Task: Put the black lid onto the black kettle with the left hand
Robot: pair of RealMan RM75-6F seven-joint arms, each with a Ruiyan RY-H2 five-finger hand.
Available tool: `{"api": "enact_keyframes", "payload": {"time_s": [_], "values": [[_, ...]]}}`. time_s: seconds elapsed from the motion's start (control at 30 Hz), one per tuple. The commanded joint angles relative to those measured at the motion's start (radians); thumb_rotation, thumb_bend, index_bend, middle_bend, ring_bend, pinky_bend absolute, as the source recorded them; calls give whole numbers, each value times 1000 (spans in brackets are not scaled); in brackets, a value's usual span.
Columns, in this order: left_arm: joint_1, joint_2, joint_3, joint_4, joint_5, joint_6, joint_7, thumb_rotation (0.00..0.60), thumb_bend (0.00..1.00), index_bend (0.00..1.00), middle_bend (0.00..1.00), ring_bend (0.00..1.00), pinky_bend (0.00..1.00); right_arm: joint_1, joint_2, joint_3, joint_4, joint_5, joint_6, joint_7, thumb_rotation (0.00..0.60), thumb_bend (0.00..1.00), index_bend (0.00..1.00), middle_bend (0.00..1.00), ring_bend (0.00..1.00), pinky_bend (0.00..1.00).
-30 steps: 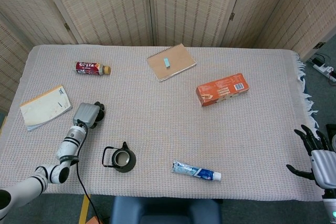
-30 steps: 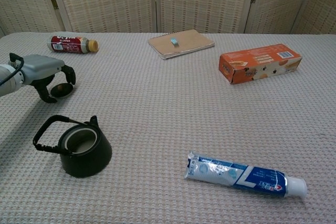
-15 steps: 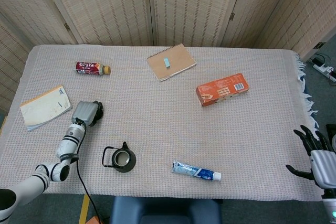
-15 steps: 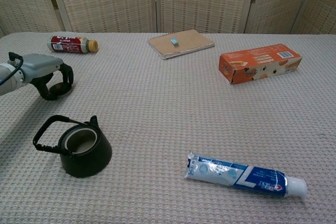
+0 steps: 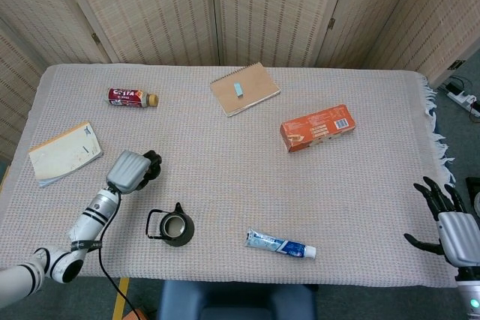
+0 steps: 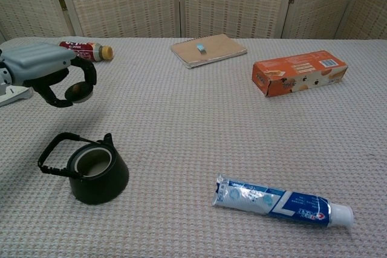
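The black kettle (image 5: 175,227) (image 6: 95,176) stands upright and uncovered near the table's front left, its handle pointing left. My left hand (image 5: 133,169) (image 6: 47,72) hangs in the air behind and left of the kettle, pinching the small round black lid (image 6: 79,92) between thumb and fingers. In the head view the lid is mostly hidden under the hand. My right hand (image 5: 452,226) hovers off the table's right front edge with its fingers spread and nothing in them; the chest view does not show it.
A toothpaste tube (image 5: 280,245) (image 6: 279,204) lies right of the kettle. Farther back are an orange box (image 5: 317,127) (image 6: 299,72), a brown notebook with a blue eraser (image 5: 244,88) (image 6: 208,49), a red bottle (image 5: 131,97) (image 6: 84,50) and a booklet (image 5: 65,152) at the left.
My left hand closed on the lid, lifted it off the cloth and carried it up and slightly right toward the kettle. The right hand barely moved.
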Motion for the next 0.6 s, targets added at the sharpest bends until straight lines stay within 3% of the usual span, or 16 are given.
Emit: {"api": "enact_keyframes", "payload": {"time_s": [0.03, 0.23, 0.6], "values": [[18, 69, 40, -124, 86, 63, 28, 600, 394, 478, 462, 794, 761, 1, 1, 0, -4, -1, 0, -4, 600, 0, 115, 76, 195, 0], [16, 104, 63, -270, 123, 63, 125, 600, 394, 477, 462, 795, 764, -1, 3, -1, -9, 3, 1, -7, 600, 0, 115, 76, 196, 0], [24, 122, 90, -413, 98, 27, 297, 600, 393, 476, 462, 795, 765, -2, -3, 0, 8, 11, -4, 9, 600, 0, 115, 76, 196, 0]]}}
